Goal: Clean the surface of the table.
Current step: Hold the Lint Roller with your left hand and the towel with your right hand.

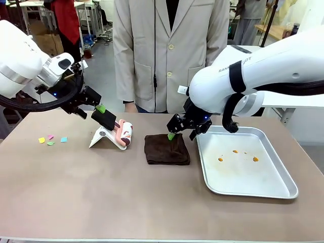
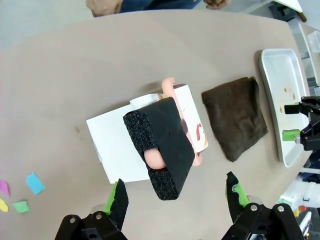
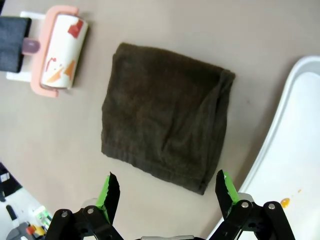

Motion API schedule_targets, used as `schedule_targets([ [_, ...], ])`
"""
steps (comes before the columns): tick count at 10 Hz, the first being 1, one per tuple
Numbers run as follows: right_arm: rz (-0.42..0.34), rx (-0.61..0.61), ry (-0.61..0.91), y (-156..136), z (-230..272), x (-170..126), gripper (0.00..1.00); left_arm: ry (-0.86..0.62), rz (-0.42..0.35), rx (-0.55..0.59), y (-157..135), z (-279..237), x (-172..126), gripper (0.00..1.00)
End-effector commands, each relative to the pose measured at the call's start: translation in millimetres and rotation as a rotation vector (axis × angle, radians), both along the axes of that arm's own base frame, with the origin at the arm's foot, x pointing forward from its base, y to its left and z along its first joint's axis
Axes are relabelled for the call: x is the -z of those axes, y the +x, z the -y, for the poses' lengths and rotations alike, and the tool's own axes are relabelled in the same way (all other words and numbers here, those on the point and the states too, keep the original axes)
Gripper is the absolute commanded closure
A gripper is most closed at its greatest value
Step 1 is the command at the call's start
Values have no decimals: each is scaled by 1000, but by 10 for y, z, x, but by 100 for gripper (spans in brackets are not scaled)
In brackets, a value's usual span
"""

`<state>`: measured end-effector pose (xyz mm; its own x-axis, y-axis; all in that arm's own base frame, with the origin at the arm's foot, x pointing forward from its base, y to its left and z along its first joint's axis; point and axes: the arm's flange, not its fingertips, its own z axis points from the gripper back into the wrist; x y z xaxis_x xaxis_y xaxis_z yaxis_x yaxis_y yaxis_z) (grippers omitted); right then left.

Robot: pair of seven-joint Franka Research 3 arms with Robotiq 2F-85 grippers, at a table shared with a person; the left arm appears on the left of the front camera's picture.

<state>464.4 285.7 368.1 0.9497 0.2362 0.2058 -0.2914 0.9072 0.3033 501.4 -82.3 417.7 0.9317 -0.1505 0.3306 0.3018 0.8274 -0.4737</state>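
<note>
From the front, the brown worktop stretches side to side between the robot and the person at its far edge. It carries paper scraps on its left. The left wrist camera shows the left hand spread wide over the lint roller and its black foam handle. From the right wrist, the right hand gapes open above the brown cloth, beside the tray.

Left hand spread over lint roller, brown cloth, tray
</note>
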Motion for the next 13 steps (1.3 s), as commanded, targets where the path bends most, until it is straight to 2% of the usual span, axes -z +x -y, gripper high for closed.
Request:
schedule_targets([
  [1, 13, 80, -43, 157, -257, 148, 0, 20, -47, -32, -1, 23, -6, 0],
  [3, 9, 185, -180, 290, -422, 322, 0, 22, -61, -34, 8, 48, 14, 0],
  [5, 18, 243, -242, 378, -519, 455, 0, 18, -62, -44, 40, 61, 38, 0],
  [9, 10, 262, -267, 509, -644, 677, 0, 18, -68, -52, 73, 87, 74, 0],
  [13, -1, 259, -260, 491, -635, 709, 0, 20, -87, -58, 99, 180, 121, 0],
])
